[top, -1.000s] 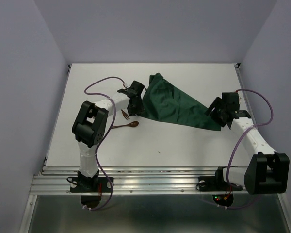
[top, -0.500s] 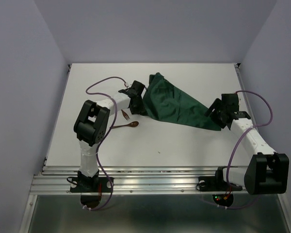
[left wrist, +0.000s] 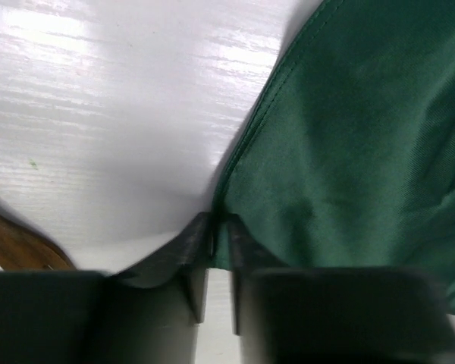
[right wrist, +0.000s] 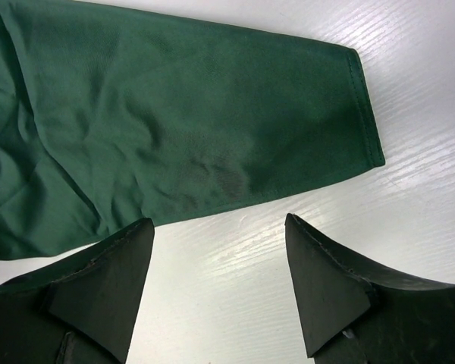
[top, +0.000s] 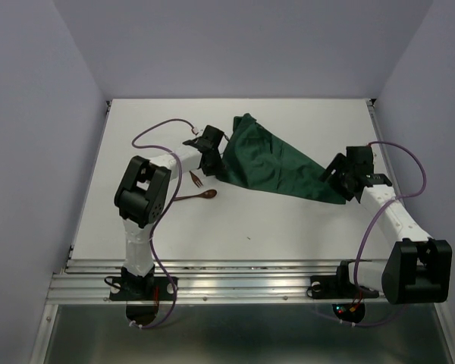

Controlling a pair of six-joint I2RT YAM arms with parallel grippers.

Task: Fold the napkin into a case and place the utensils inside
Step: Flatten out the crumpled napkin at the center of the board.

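Since the napkin (top: 269, 163) is limp, light cloth, bunched on the table (top: 288, 227) between the arms, it will likely sag and slide unless taken at a hem or corner. Left gripper (left wrist: 214, 224) pinches its left hem; right gripper (right wrist: 218, 221) stands spread and empty beside its right end.

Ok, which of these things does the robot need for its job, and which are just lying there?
For the job:
- the green napkin
- the wooden fork
- the wooden spoon

Just lying there:
- a tiny dark speck on the white table
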